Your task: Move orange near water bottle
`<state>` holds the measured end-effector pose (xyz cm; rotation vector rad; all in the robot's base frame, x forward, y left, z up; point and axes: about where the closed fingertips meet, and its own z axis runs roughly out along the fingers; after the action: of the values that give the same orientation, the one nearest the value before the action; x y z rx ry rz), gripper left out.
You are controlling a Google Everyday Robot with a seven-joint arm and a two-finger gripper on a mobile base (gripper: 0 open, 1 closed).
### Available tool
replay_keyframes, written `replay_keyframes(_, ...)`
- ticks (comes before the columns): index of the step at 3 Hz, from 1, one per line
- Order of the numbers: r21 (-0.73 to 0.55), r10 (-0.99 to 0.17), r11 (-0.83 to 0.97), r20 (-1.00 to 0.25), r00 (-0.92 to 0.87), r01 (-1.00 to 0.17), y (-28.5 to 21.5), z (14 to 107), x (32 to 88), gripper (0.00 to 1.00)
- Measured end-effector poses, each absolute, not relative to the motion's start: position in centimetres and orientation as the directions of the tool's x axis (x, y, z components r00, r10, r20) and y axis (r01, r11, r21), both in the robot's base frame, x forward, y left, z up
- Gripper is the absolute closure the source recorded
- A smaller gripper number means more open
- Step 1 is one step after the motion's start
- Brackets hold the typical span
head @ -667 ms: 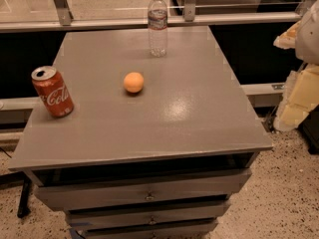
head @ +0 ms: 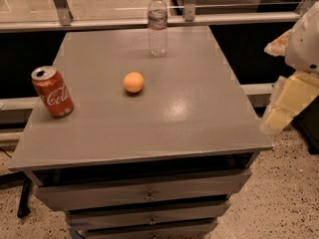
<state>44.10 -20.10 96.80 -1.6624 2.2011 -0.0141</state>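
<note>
The orange [head: 133,82] is a small round fruit lying on the grey table top [head: 164,123], left of its middle. The water bottle [head: 157,25] is clear with a white cap and stands upright at the table's far edge, behind and a little right of the orange. My gripper [head: 290,101] shows as pale cream parts at the right edge of the view, beyond the table's right side and well away from both things. It holds nothing that I can see.
A red cola can [head: 52,92] stands upright near the table's left edge. The table has drawers [head: 144,195] below its front. A glass barrier with metal posts [head: 62,6] runs behind the table. Speckled floor lies at the lower right.
The gripper's lower part has edged slightly left toward the table's right side. The orange, bottle and can have not moved.
</note>
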Motion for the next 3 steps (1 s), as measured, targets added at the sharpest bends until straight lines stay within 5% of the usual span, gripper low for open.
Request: replay_keyframes(3, -0.117, -0.684, 0.329, -0.714, -0.151, -0.937, -6.4, 92.6, 48.1, 0.00)
